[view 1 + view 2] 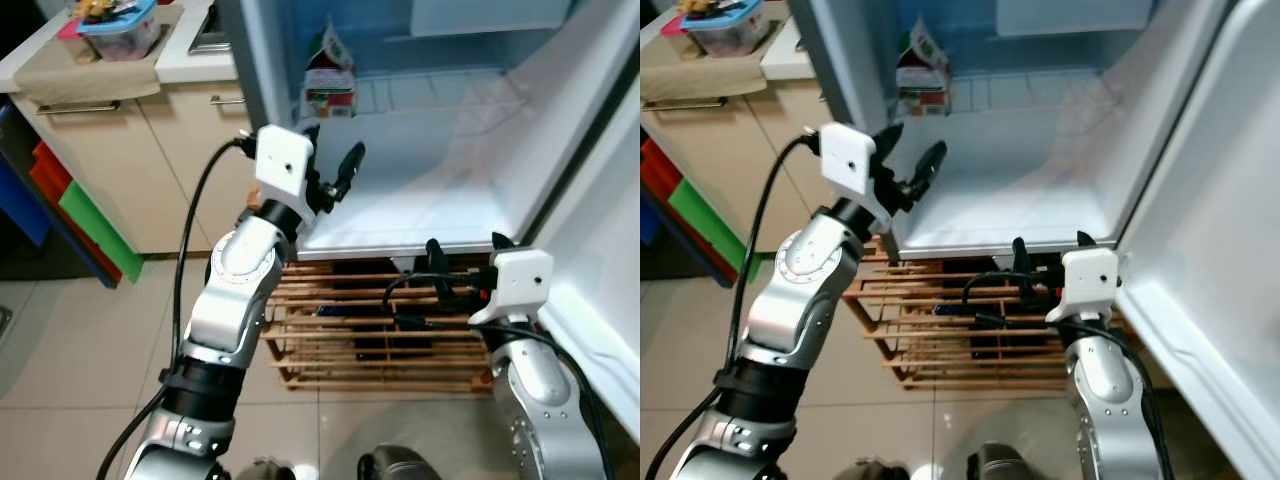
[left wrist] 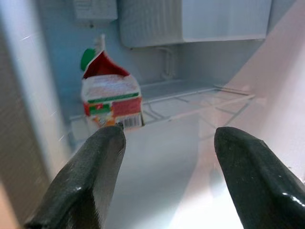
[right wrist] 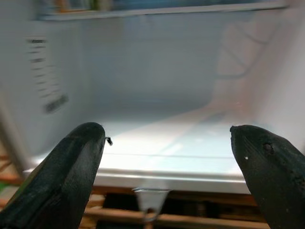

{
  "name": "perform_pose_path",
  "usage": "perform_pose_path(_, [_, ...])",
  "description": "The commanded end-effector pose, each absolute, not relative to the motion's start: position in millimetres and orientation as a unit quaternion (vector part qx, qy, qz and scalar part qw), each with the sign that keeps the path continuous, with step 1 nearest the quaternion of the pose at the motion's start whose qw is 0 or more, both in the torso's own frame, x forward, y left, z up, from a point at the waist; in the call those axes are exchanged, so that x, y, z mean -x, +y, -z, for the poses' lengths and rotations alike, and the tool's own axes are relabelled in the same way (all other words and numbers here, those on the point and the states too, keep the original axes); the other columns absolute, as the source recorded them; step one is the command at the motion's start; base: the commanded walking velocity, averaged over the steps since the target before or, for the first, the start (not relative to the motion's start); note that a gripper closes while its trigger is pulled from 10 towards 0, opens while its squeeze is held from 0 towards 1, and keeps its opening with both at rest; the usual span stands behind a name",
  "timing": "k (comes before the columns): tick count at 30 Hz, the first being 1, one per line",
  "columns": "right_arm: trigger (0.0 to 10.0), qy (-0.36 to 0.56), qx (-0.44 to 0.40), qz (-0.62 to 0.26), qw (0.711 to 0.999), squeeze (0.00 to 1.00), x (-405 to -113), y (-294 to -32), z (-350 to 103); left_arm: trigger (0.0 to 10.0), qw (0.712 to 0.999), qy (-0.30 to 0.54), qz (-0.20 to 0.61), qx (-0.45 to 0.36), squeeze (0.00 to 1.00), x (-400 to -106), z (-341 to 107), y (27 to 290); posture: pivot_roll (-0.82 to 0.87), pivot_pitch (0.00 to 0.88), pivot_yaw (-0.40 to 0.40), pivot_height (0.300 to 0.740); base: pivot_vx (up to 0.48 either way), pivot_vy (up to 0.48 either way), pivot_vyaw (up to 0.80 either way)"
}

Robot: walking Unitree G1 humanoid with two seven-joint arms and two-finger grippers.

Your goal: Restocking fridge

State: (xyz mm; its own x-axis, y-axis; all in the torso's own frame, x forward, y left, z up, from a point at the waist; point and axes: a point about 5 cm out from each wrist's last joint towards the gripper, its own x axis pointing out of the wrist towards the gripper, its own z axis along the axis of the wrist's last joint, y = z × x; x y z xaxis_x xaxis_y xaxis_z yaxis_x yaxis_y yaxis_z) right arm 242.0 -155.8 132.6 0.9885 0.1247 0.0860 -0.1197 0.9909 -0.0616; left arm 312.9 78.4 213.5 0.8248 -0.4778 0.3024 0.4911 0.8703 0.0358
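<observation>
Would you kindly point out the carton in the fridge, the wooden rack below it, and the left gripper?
carton (image 1: 329,75): left eye view, on its printed front face.
wooden rack (image 1: 330,345): left eye view, on a front slat.
left gripper (image 1: 333,168): left eye view, midway between its fingertips, jaws apart.

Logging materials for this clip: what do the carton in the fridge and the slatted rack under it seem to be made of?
The red-and-white gable-top carton looks like coated paperboard: folded peaked top, printed panels, slight sheen, green cap. The slatted rack under the fridge looks like unfinished light wood, possibly bamboo: pale brown matte slats. The open left gripper, empty, points toward the carton.
</observation>
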Motion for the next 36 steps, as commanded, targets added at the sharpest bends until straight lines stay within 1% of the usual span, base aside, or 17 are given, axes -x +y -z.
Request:
perform_pose_path(1, [10.0, -0.060, 0.019, -0.065, 0.996, 0.00, -244.1, -155.5, -142.8, 10.0, 0.945, -0.169, 0.279, 0.037, 0.00, -302.8, -222.9, 75.9, -0.26, 0.131, 0.097, 0.740, 0.000, 0.000, 0.00])
perform_pose_path(4, [10.0, -0.072, -0.005, -0.076, 0.994, 0.00, -260.4, -150.6, -155.9, 10.0, 0.941, -0.149, 0.301, 0.035, 0.00, -281.3, -215.1, 85.9, -0.22, 0.139, 0.086, 0.740, 0.000, 0.000, 0.00])
perform_pose_path(6, [10.0, -0.073, -0.011, -0.077, 0.994, 0.00, -264.6, -149.8, -157.5, 10.0, 0.944, -0.136, 0.300, 0.028, 0.00, -276.4, -209.2, 90.3, -0.19, 0.146, 0.075, 0.740, 0.000, 0.000, 0.00])
perform_pose_path(8, [10.0, -0.070, -0.017, -0.087, 0.994, 0.00, -278.0, -145.6, -157.6, 10.0, 0.957, -0.095, 0.275, -0.004, 0.00, -258.8, -185.5, 109.3, -0.15, 0.154, 0.054, 0.740, 0.000, 0.000, 0.00])
perform_pose_path(9, [10.0, -0.070, -0.017, -0.087, 0.994, 0.00, -278.0, -145.6, -157.6, 10.0, 0.957, -0.095, 0.275, -0.004, 0.00, -258.8, -185.5, 109.3, -0.15, 0.154, 0.054, 0.740, 0.000, 0.000, 0.00])
perform_pose_path(11, [10.0, -0.065, -0.014, -0.097, 0.993, 0.00, -288.9, -142.0, -156.6, 10.0, 0.970, -0.067, 0.231, -0.009, 0.00, -244.5, -171.6, 126.2, -0.09, 0.159, 0.023, 0.740, 0.000, 0.000, 0.00])
perform_pose_path(12, [10.0, -0.061, -0.014, -0.100, 0.993, 0.00, -293.2, -140.6, -155.7, 10.0, 0.975, -0.063, 0.215, -0.007, 0.00, -241.2, -169.2, 130.5, -0.08, 0.160, 0.018, 0.740, 0.000, 0.000, 0.00])
perform_pose_path(13, [10.0, -0.058, -0.013, -0.107, 0.992, 0.00, -299.2, -137.6, -155.4, 10.0, 0.978, -0.059, 0.201, -0.014, 0.00, -238.5, -165.1, 132.9, -0.05, 0.159, 0.000, 0.740, 0.000, 0.000, 0.00])
perform_pose_path(16, [10.0, -0.059, -0.018, -0.122, 0.991, 0.00, -314.3, -129.1, -158.3, 10.0, 0.978, -0.055, 0.198, -0.036, 0.00, -230.2, -157.6, 132.9, -0.03, 0.161, -0.017, 0.740, 0.000, 0.000, 0.00])
perform_pose_path(18, [10.0, -0.066, -0.020, -0.130, 0.989, 0.00, -324.4, -122.4, -162.6, 10.0, 0.979, -0.032, 0.193, -0.057, 0.00, -223.8, -142.8, 139.8, -0.01, 0.162, -0.027, 0.740, 0.000, 0.000, 0.00])
perform_pose_path(21, [10.0, -0.070, -0.023, -0.131, 0.989, 0.00, -331.2, -119.8, -165.7, 10.0, 0.982, -0.031, 0.180, -0.052, 0.00, -222.8, -142.7, 142.9, 0.01, 0.167, -0.032, 0.740, 0.000, 0.000, 0.00])
perform_pose_path(24, [10.0, -0.078, -0.029, -0.128, 0.988, 0.00, -340.5, -115.6, -171.0, 10.0, 0.984, -0.056, 0.164, -0.042, 0.00, -231.3, -156.4, 140.5, 0.02, 0.168, -0.036, 0.740, 0.000, 0.000, 0.00])
perform_pose_path(27, [10.0, -0.090, -0.033, -0.121, 0.988, 0.00, -345.6, -114.5, -175.2, 10.0, 0.982, -0.072, 0.167, -0.039, 0.00, -236.6, -164.5, 135.6, 0.03, 0.171, -0.034, 0.740, 0.000, 0.000, 0.00])
perform_pose_path(30, [10.0, -0.121, -0.031, -0.096, 0.988, 0.00, -353.7, -113.7, -187.3, 10.0, 0.979, -0.088, 0.176, -0.042, 0.00, -239.8, -172.1, 129.8, 0.03, 0.181, -0.021, 0.740, 0.000, 0.000, 0.00])
perform_pose_path(36, [10.0, -0.193, -0.006, -0.031, 0.981, 0.00, -372.5, -120.0, -225.7, 10.0, 0.977, -0.086, 0.189, -0.047, 0.00, -235.8, -176.8, 130.7, 0.07, 0.214, 0.008, 0.740, 0.000, 0.000, 0.00])
